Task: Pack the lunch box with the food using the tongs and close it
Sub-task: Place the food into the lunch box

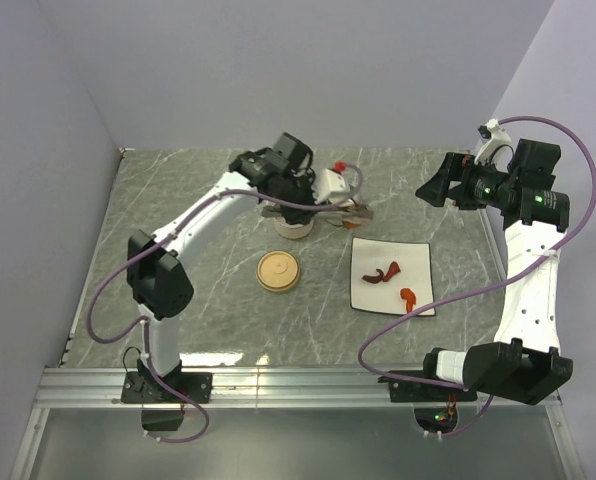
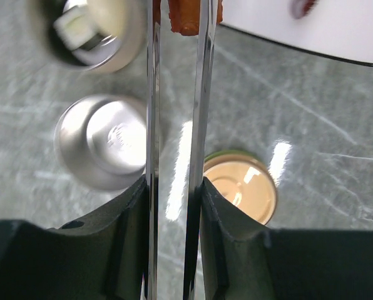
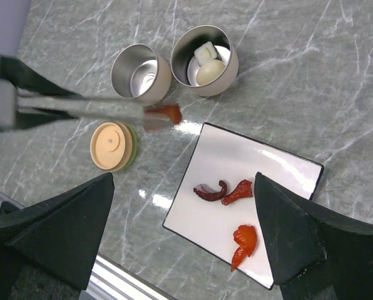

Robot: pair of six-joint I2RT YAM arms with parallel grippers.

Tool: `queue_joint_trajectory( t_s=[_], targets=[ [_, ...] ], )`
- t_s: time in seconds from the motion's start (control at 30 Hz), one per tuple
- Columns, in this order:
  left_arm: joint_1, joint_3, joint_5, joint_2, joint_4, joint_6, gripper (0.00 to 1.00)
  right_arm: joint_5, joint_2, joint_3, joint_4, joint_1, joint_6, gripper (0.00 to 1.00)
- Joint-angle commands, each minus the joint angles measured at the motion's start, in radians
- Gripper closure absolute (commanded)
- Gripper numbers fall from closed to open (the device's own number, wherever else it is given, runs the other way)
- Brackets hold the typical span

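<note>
My left gripper (image 2: 174, 187) is shut on the silver tongs (image 2: 152, 94), pressing their two arms close together. The tongs' tips pinch a brown sausage (image 3: 164, 114) above the table between the tins and the plate. The lunch box is two round metal tins: an empty one (image 3: 141, 74) and one (image 3: 205, 59) holding a white egg-like ball and a white-and-dark piece. Its tan lid (image 3: 113, 145) lies apart on the table. My right gripper (image 3: 184, 181) hangs open and empty over the white plate (image 3: 268, 169), which carries a dark curved tentacle (image 3: 211, 190) and two red pieces (image 3: 244, 242).
The plate (image 1: 418, 258) lies right of centre and the lid (image 1: 278, 271) left of it. The left arm (image 1: 208, 215) reaches across above the tins. A metal rail (image 1: 298, 385) runs along the near edge, and grey walls close in the sides and back.
</note>
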Motion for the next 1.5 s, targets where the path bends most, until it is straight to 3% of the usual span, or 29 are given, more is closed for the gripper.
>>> queue_joint_trajectory(
  t_s=[0.0,0.33,0.63,1.17,1.47],
  targets=[
    [0.071,-0.016,0.043,-0.097,0.029,-0.041,0.65,-0.014,-0.002,0.022,0.002,-0.006,-0.009,0.0],
    [0.269,-0.117,0.064,-0.134,0.062,-0.035,0.65,-0.018,-0.002,0.023,0.002,-0.008,-0.007,0.0],
    [0.347,-0.207,0.058,-0.125,0.116,-0.018,0.64,-0.014,0.001,0.022,0.002,-0.008,-0.009,0.0],
    [0.366,-0.176,0.069,-0.089,0.093,-0.023,0.5,-0.012,-0.034,-0.012,0.038,-0.006,0.008,0.0],
    [0.341,-0.047,0.167,-0.128,0.038,-0.077,0.43,-0.035,-0.005,0.019,0.018,-0.008,0.0,0.0]
  ],
)
